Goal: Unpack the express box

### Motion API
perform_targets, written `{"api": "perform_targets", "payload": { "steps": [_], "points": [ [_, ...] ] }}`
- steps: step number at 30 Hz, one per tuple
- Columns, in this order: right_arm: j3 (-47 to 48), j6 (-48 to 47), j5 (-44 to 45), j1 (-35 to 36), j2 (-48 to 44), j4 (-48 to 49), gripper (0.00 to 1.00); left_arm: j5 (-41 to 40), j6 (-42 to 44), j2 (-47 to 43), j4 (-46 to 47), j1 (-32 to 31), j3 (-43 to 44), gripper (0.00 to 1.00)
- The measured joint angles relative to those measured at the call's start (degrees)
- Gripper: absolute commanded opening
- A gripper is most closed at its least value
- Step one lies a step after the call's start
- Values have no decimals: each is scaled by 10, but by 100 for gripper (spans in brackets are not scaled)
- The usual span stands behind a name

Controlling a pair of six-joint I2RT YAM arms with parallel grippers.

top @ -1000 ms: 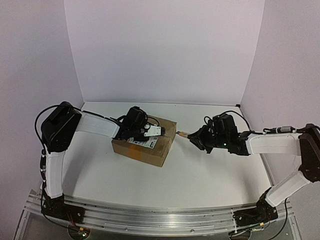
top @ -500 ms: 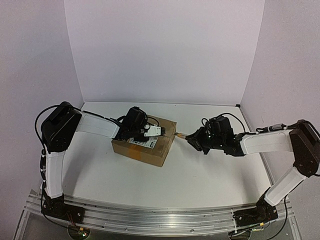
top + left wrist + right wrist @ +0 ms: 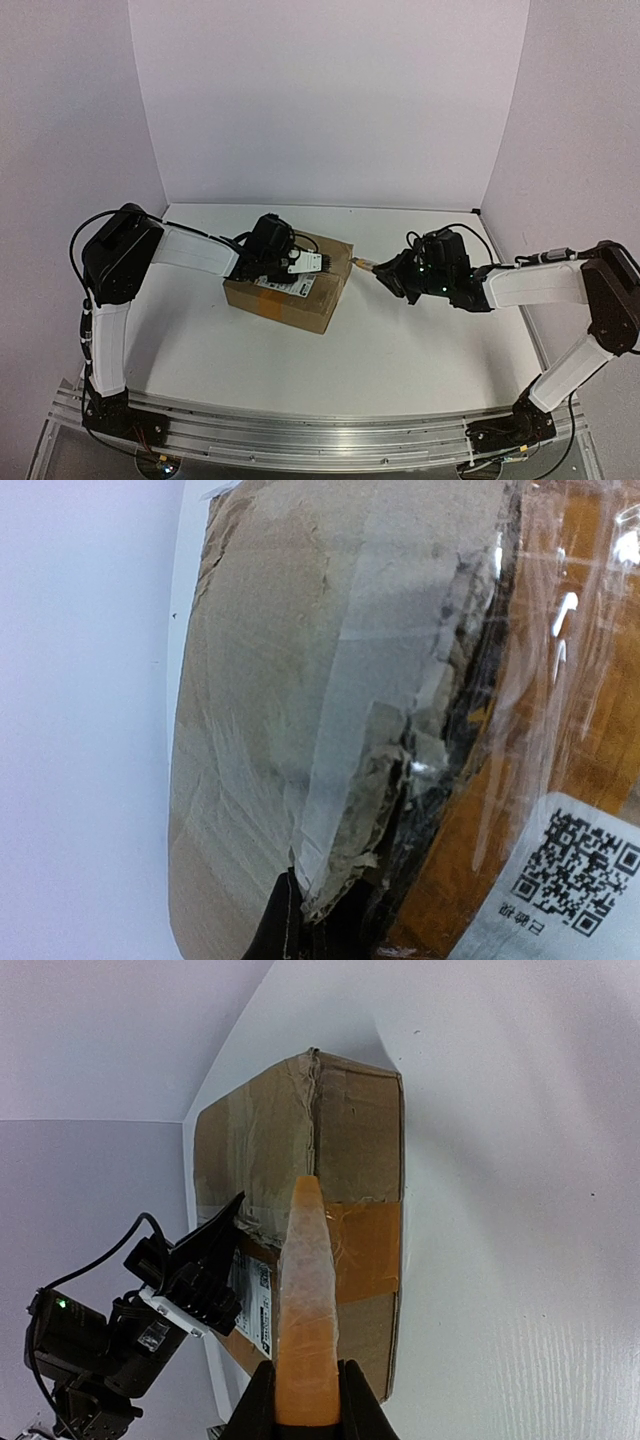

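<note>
The express box (image 3: 285, 300) is brown cardboard with brownish tape and a white barcode label (image 3: 284, 286). It lies left of the table's middle. My left gripper (image 3: 308, 263) rests on the box top. In the left wrist view its dark fingers (image 3: 272, 920) pinch a torn tape flap (image 3: 345, 820) of the box (image 3: 250, 660) next to the QR label (image 3: 575, 875). My right gripper (image 3: 388, 276) is shut on an orange pointed tool (image 3: 307, 1290). The tool's tip is just off the box's right edge (image 3: 355, 1130).
White walls enclose the white table (image 3: 420, 350) at the back and sides. The left arm's cables and wrist (image 3: 110, 1340) sit over the box's label side. Bare tabletop lies to the right of the box and in front of it.
My right gripper has moved slightly left toward the box with the orange tool, and a little down. The left gripper and the box have not moved.
</note>
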Motion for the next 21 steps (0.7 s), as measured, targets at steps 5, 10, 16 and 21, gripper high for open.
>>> {"api": "perform_targets", "payload": {
  "steps": [5, 10, 16, 21],
  "points": [
    [0, 2, -1, 0, 6, 21, 0, 0, 0, 0, 4, 0, -2, 0],
    [0, 3, -1, 0, 22, 31, 0, 1, 0, 0, 6, 0, -3, 0],
    [-1, 11, 13, -1, 23, 39, 0, 2, 0, 0, 10, 0, -6, 0],
    [1, 12, 13, -3, 27, 42, 0, 2, 0, 0, 10, 0, -6, 0]
  ]
}}
